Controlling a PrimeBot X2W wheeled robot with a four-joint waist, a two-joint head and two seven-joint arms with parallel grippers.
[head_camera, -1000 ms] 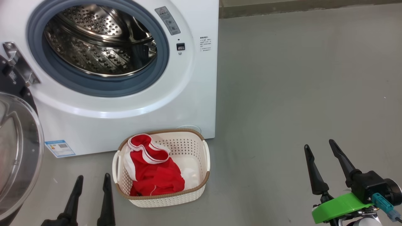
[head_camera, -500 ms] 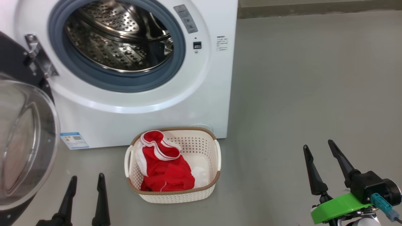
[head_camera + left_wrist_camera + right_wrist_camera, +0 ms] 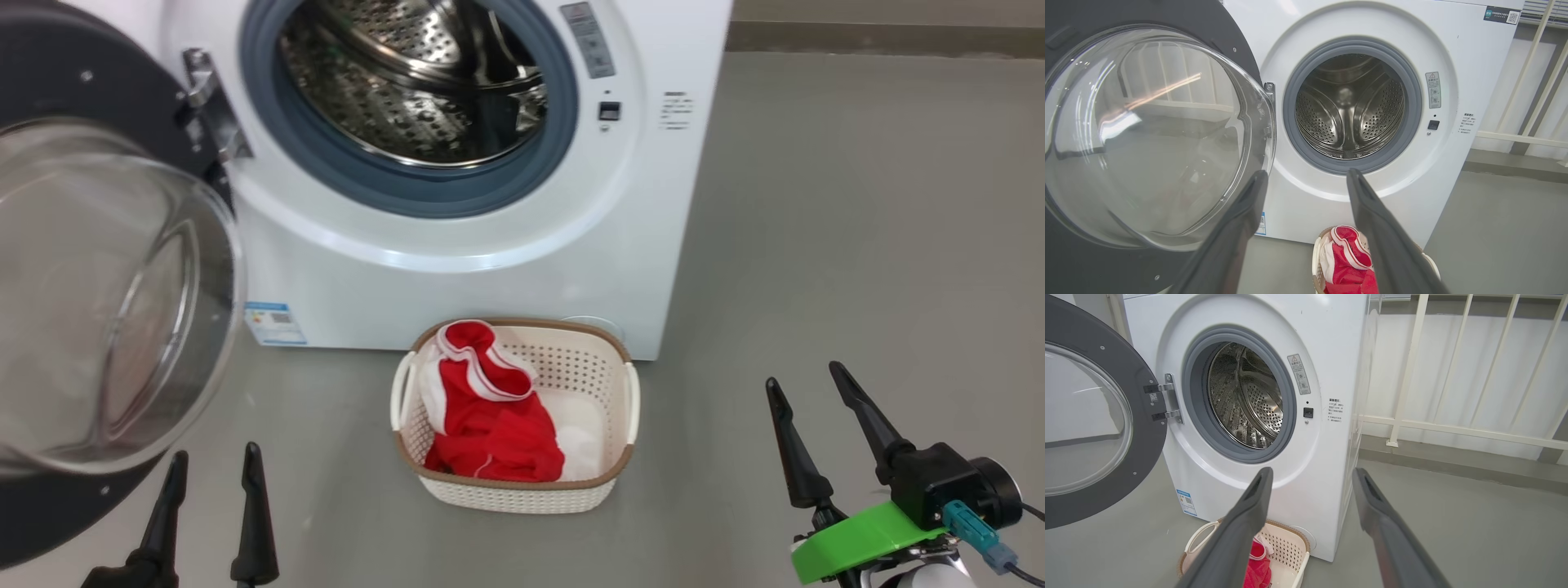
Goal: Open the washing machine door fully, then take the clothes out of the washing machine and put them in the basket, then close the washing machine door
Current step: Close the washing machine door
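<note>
The washing machine (image 3: pixel 506 269) stands with its steel drum (image 3: pixel 424 82) showing no clothes. Its door (image 3: pixel 98 65) hangs wide open at the left, and its glass bowl (image 3: pixel 106 302) bulges toward me. The red clothes (image 3: pixel 490 416) lie in the cream basket (image 3: pixel 522 494) on the floor in front of the machine. My left gripper (image 3: pixel 215 453) is open and empty, left of the basket and just below the door. My right gripper (image 3: pixel 804 376) is open and empty over bare floor right of the basket. In the left wrist view the left gripper (image 3: pixel 1306 173) points at the machine front, the door (image 3: pixel 1167 12) close at its left. The right gripper (image 3: pixel 1310 471) points at the machine's right front.
Grey floor (image 3: pixel 857 204) stretches to the right of the machine. A white railing (image 3: pixel 1453 428) and a pale wall stand behind it. The open door (image 3: pixel 1139 428) takes up the space left of the machine.
The head camera has turned left, so the machine and basket sit further right in the view and more of the door shows. Both grippers stay open and empty.
</note>
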